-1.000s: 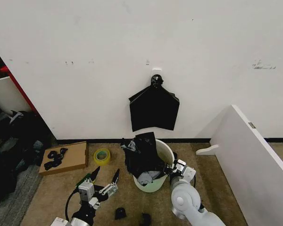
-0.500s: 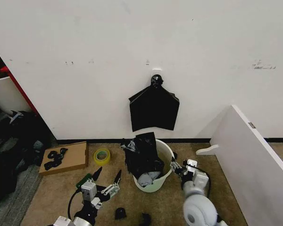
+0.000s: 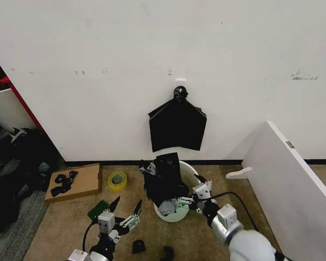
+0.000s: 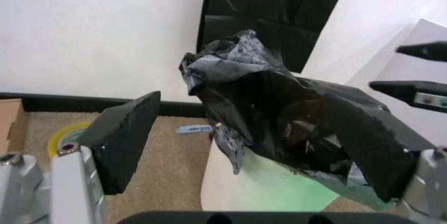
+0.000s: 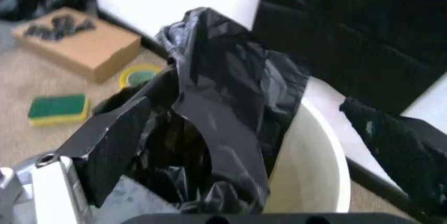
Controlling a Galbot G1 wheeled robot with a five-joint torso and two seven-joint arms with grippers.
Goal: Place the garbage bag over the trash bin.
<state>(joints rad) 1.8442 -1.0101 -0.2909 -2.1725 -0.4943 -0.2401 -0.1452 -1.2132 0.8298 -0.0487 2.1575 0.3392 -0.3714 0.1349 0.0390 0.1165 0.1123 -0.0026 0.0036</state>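
At the trash bin (image 3: pixel 180 213), garbage bag (image 3: pixel 162 182) sat bunched inside, rim still partly uncovered; right tool (image 3: pixel 189 203) gaped at the rim, left tool (image 3: pixel 125 209) splayed beside.

The garbage bag (image 3: pixel 163 179) drapes over the near-left side of the trash bin (image 3: pixel 191 175), hiding that part of the rim and most of the bin's inside. In the head view the left gripper (image 3: pixel 125 212) is seen down to its wrist, with the arm behind it cut off by the lower edge. In the right wrist view the right gripper (image 5: pixel 265 150) has its far finger blurred and running out at the picture's corner.
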